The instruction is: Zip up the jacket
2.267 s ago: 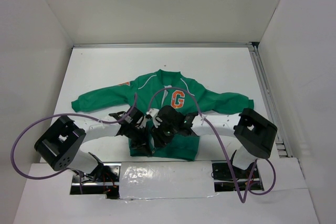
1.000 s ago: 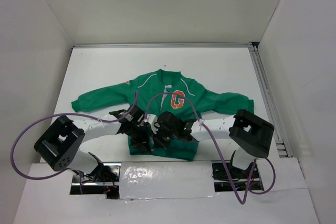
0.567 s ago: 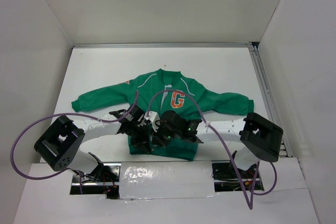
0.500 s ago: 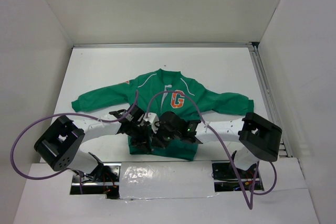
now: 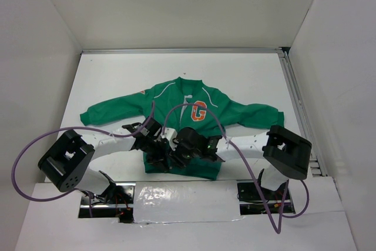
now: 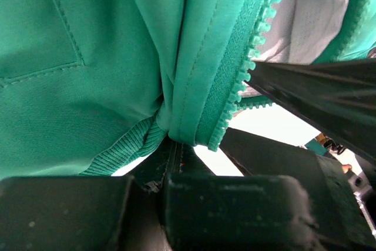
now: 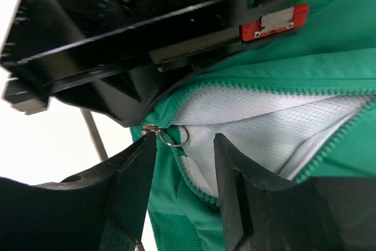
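On the white table (image 5: 117,74), the top view shows the green jacket (image 5: 176,95) lying flat with its sleeves spread; the left gripper (image 5: 156,156) and right gripper (image 5: 178,154) meet at its hem. In the left wrist view, the left gripper (image 6: 174,145) is clamped on the jacket's (image 6: 88,86) bottom edge beside the zipper teeth (image 6: 247,80). In the right wrist view, the right gripper's (image 7: 183,145) fingers stand apart around the zipper pull ring (image 7: 174,137), holding nothing.

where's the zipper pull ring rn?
Right wrist view, left of centre: pull ring at the jacket's lower front edge, between the open fingers of the right gripper, below the left gripper.
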You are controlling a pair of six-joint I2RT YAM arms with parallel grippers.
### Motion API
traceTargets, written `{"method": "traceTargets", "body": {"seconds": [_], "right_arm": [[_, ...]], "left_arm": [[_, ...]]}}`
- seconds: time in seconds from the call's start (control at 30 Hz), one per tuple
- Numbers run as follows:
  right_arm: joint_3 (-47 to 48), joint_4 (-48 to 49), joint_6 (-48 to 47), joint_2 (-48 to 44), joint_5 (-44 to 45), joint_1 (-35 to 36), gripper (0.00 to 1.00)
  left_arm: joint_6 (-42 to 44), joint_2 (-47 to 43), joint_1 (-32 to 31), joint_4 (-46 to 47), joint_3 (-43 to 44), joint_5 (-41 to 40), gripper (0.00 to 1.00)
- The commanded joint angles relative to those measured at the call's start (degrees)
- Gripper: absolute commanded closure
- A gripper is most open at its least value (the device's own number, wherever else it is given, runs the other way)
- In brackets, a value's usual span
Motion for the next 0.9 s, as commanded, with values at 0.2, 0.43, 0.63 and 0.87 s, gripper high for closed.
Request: {"method": "traceTargets", "body": {"seconds": [0.2,0.43,0.63,0.87], "right_arm": [[2.6,0.1,-1.4,3.4,-6.0,0.3,0.47],[3.0,1.7,-0.5,4.3,-3.2,0.3,0.67],[3.2,2.7,-0.9,0.8,-5.0,0.2,0.93],[4.1,1.1,-2.2,-1.6,-6.2,1.3,0.95]], "left_arm": [[1.7,0.0,0.1,-0.3,0.9,-2.0,1.00],[1.9,0.3,0.1,-0.1,1.4,-2.1,1.00],[1.8,-0.1,0.1,-0.2,1.2,-2.3,1.00],[1.5,-0.7,0.1,0.5,0.7,-2.0,1.00]]}}
